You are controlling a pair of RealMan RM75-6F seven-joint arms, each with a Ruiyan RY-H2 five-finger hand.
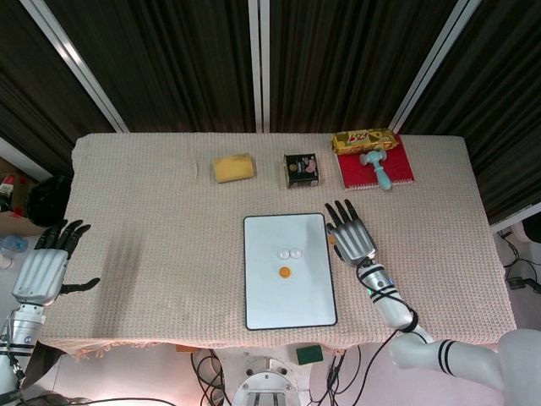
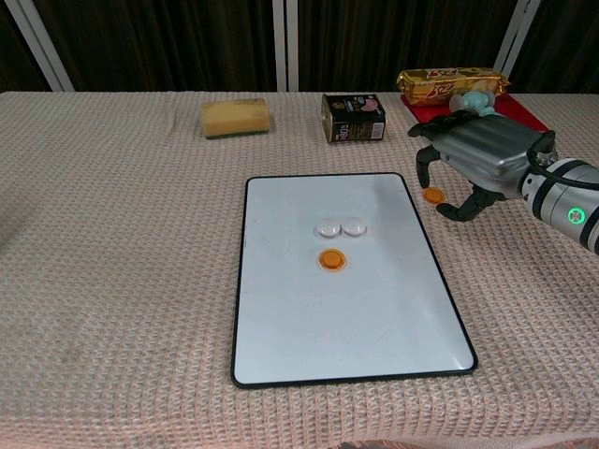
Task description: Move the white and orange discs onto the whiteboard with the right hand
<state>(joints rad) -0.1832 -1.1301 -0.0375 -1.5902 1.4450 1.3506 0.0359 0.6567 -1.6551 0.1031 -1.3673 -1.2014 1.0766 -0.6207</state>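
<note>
The table is covered by a beige cloth with a coarse waffle weave, matt and rough. The whiteboard has a smooth, glossy white face with a dark rim, and shows a faint glare near its 5 o'clock corner. The white discs and the orange disc on it look like smooth plastic. The right hand has a brushed grey metallic shell with black matt fingers. At 12 o'clock, the sponge is yellow and porous, the tin is dark and printed, and the snack packet is shiny foil.
</note>
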